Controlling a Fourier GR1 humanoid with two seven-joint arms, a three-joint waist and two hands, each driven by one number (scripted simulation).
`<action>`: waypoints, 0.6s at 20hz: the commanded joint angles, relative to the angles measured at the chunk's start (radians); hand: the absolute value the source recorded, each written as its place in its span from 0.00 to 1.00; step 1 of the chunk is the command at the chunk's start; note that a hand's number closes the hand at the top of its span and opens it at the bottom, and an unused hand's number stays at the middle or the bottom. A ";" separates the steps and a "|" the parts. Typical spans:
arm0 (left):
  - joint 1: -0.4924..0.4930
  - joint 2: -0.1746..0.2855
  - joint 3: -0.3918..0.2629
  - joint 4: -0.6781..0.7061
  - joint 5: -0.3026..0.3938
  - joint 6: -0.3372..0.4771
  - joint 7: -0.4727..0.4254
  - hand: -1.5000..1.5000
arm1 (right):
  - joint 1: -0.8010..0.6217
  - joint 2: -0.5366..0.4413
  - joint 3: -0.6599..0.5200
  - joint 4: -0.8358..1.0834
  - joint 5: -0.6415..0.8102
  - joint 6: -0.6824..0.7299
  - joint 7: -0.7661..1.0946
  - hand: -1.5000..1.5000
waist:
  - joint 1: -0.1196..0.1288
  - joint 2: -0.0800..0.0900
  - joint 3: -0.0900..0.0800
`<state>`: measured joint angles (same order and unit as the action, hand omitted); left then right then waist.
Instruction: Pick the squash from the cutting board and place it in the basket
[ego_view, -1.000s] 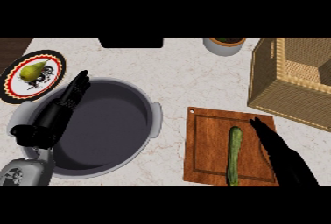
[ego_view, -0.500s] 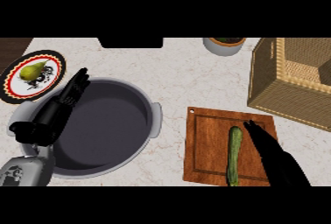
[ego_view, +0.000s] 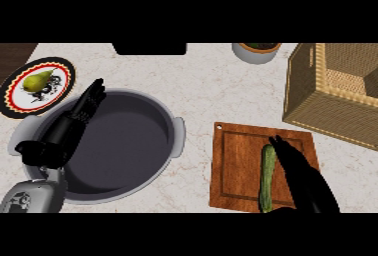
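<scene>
Squash (ego_view: 267, 177) lies flat on the cutting board (ego_view: 236, 165), long axis up-down, about midway between the board's left and right sides; not picked yet.

Right hand (ego_view: 297, 167) is released: fingers straight, laid along the squash's right flank, tips near its far end; can't tell if they touch it.

Left hand (ego_view: 83, 111) is open too, resting over the pot (ego_view: 125, 145) rim, well apart; no clash likely there.

Risks as I see them:
- contact from one side only; a round thin squash may roll left across the board, towards the pot, before the thumb gets round it
- a grasp near one end; the long body may swing or tip once lifted
- basket (ego_view: 332, 117) wall is tall and near the board's far right corner; carried low or crosswise, the squash could catch the rim
</scene>
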<state>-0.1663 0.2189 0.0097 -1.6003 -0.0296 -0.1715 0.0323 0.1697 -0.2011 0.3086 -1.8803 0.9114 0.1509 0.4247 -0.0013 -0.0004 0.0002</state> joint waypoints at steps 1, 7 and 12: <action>0.002 0.003 0.036 -0.003 0.009 -0.032 0.013 0.50 | -0.007 0.032 -0.004 0.031 0.026 -0.014 0.000 0.00 | 0.000 0.000 0.000; -0.045 -0.024 0.026 0.091 -0.030 -0.019 -0.031 0.50 | -0.063 0.027 -0.056 0.192 0.033 -0.019 -0.038 0.00 | -0.001 0.001 0.000; 0.009 -0.022 0.045 -0.022 -0.026 -0.034 0.012 0.50 | -0.062 0.042 -0.066 0.212 0.043 -0.007 -0.044 0.00 | 0.001 0.000 0.000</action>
<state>-0.1673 0.1993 0.0394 -1.5971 -0.0550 -0.1949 0.0327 0.1277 -0.1719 0.2531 -1.7038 0.9390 0.1324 0.3761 -0.0014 -0.0017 -0.0018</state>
